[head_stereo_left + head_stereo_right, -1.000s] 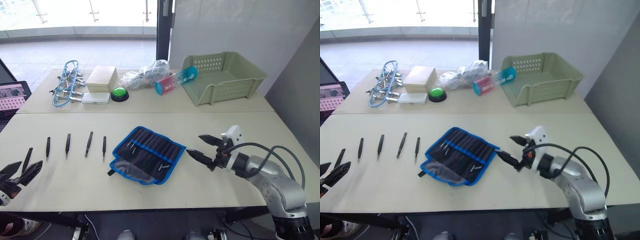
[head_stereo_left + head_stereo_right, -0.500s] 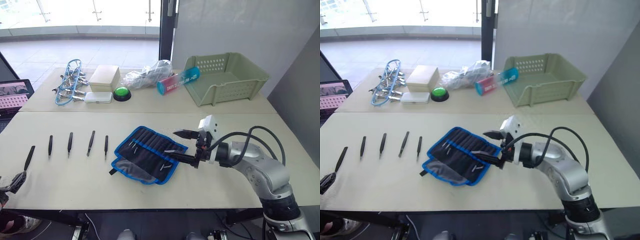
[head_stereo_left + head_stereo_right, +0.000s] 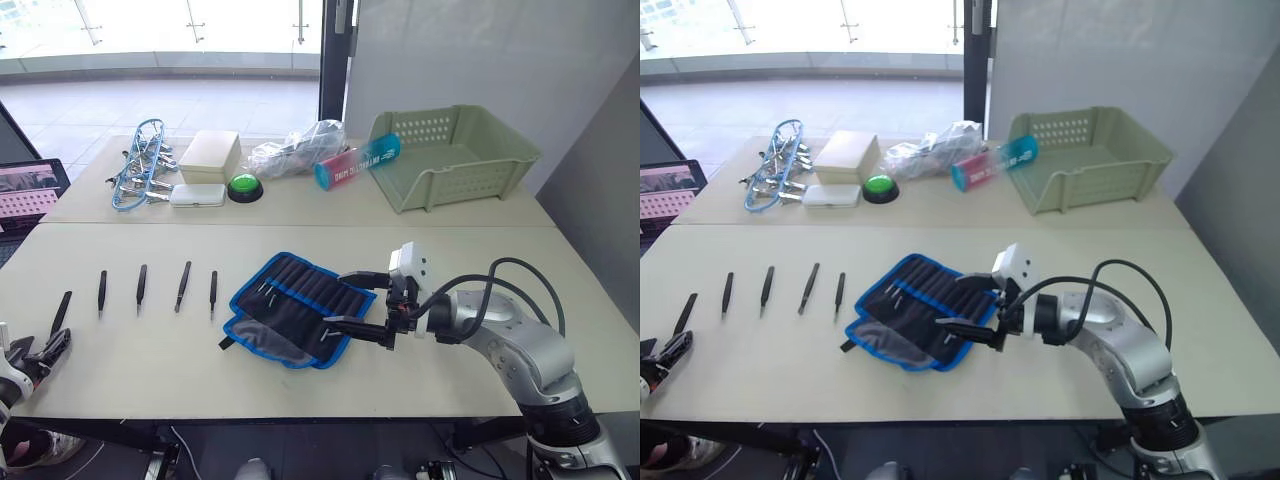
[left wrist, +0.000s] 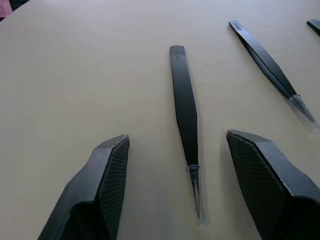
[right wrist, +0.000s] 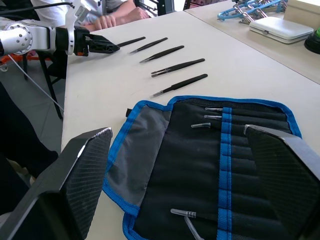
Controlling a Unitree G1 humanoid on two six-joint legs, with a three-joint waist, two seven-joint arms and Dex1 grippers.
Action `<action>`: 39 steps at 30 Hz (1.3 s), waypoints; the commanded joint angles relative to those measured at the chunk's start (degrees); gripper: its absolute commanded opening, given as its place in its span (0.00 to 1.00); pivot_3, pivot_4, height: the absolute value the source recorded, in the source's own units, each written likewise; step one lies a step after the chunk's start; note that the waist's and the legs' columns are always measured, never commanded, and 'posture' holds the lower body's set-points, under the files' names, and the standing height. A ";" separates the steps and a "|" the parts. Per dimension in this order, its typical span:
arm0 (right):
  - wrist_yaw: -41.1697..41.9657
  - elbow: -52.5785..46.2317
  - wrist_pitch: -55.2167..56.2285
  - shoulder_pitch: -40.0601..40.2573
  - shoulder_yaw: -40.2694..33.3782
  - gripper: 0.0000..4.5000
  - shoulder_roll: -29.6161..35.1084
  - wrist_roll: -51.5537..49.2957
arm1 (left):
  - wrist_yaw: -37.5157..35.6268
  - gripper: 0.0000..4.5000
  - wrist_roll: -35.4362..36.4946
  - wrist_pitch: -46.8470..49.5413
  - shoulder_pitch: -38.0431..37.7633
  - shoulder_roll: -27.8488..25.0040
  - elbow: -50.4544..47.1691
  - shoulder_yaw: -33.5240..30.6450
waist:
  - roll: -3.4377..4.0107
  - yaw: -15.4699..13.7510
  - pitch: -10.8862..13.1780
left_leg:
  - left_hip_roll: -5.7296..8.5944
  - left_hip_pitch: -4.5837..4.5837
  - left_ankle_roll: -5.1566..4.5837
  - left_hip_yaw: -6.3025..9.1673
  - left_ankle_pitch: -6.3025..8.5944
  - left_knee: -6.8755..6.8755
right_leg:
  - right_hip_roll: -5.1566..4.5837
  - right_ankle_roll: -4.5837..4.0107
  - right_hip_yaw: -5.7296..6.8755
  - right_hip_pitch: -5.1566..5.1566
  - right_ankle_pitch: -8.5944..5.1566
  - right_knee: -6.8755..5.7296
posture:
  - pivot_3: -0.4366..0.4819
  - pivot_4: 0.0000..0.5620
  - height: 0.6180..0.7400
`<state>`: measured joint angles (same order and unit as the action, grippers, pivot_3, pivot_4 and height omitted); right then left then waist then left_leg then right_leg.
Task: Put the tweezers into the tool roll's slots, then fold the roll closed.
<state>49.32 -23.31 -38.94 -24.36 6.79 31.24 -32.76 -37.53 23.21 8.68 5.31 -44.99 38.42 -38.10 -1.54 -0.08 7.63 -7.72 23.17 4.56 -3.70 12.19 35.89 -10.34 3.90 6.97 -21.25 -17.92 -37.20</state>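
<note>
Left gripper (image 4: 190, 165) spread over the outermost slim black pointed tweezers (image 4: 184, 107); flat black fabric tool roll with blue edging (image 3: 295, 308) lies open mid-table.
You risk the thin tweezers skidding flat under closing fingers. Right gripper (image 3: 355, 302) hovers wide open, low over the roll's right edge.

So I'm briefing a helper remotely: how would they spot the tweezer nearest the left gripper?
On the near table, left of the open tool roll, lies a row of five black tweezers. It is the leftmost one, set lower than the other four, just ahead of the open left gripper.
</note>
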 commanded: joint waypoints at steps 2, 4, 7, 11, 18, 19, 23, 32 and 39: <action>-0.68 -2.65 0.50 -0.56 -1.70 1.00 0.88 -0.38 | -1.02 0.38 -1.87 -0.15 -0.28 2.38 3.79 3.94 | 0.19 -0.51 -0.02 | 0.04 0.00 0.00 -0.01 0.00 0.00 | -0.04 0.00 -0.01 0.01 0.00 0.01 | 0.48 0.27 0.85; -0.81 -2.72 0.46 -0.57 -1.70 1.00 1.00 -0.51 | -1.03 0.23 -1.69 -0.52 0.02 2.47 4.18 3.89 | 0.32 -0.69 -0.06 | 0.11 -0.01 0.00 -0.01 0.00 0.01 | -0.11 0.00 -0.01 0.02 0.00 0.00 | 0.48 0.27 0.85; -1.06 -2.97 0.48 -0.44 -1.59 1.00 1.15 -0.64 | -1.32 0.01 -1.54 -0.87 0.40 2.53 4.02 4.13 | 0.40 -0.73 -0.08 | 0.12 -0.01 0.00 -0.01 0.00 0.00 | -0.12 0.00 -0.01 0.03 0.00 0.00 | 0.48 0.27 0.85; -1.08 -3.00 0.62 -0.39 -1.34 1.00 1.17 -0.56 | -1.07 0.00 -1.26 -1.22 1.23 1.53 4.10 3.59 | 0.42 -0.81 -0.09 | 0.12 -0.03 0.00 -0.01 0.00 0.01 | -0.12 0.00 -0.01 0.05 0.00 -0.01 | 0.48 0.27 0.85; -0.81 -2.09 1.46 -0.18 -0.94 1.00 0.90 0.11 | -0.68 0.00 1.54 -1.47 -0.70 1.10 -2.25 0.16 | 0.40 -0.67 -0.09 | 0.12 -0.03 0.00 0.00 0.00 0.01 | -0.11 0.00 0.00 0.05 0.00 -0.02 | 0.48 0.27 0.85; -1.31 -1.71 1.81 0.08 -0.92 0.94 0.62 0.60 | -0.37 0.00 3.18 -0.77 -2.31 1.64 -6.36 -1.57 | 0.37 -0.58 -0.09 | 0.12 -0.01 0.00 0.00 0.00 0.01 | -0.11 0.00 -0.01 0.04 0.00 -0.01 | 0.48 0.27 0.85; -3.29 0.73 2.91 1.08 -0.18 0.67 0.07 3.54 | 1.12 0.00 5.75 1.72 -7.53 3.25 -17.54 -4.03 | -0.05 -0.09 -0.06 | 0.04 0.02 0.00 0.00 0.00 -0.01 | -0.05 0.00 0.01 -0.02 0.00 -0.02 | 0.48 0.27 0.85; -7.68 11.68 10.61 2.97 3.62 0.01 -5.87 12.26 | 1.96 0.00 16.78 19.78 -13.78 3.34 -50.31 1.76 | -0.22 0.35 -0.05 | 0.00 0.01 0.00 0.01 0.00 0.00 | -0.04 0.00 0.00 -0.01 0.00 -0.02 | 0.48 0.27 0.85; -7.38 21.48 16.81 1.12 4.22 0.01 -9.72 15.89 | 4.82 0.00 23.64 36.97 -7.39 0.40 -63.07 13.20 | -0.15 0.35 -0.01 | 0.02 0.03 0.01 0.02 -0.01 0.04 | -0.03 0.00 -0.03 0.01 0.00 0.00 | 0.48 0.27 0.85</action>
<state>41.62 -2.64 -24.49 -21.81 11.95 21.88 -17.55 -32.67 44.39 42.27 -2.79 -43.20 -21.14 -25.81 -1.69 0.27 7.61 -7.70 23.20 4.57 -3.69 12.18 35.93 -10.37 3.90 6.93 -21.24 -17.92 -37.20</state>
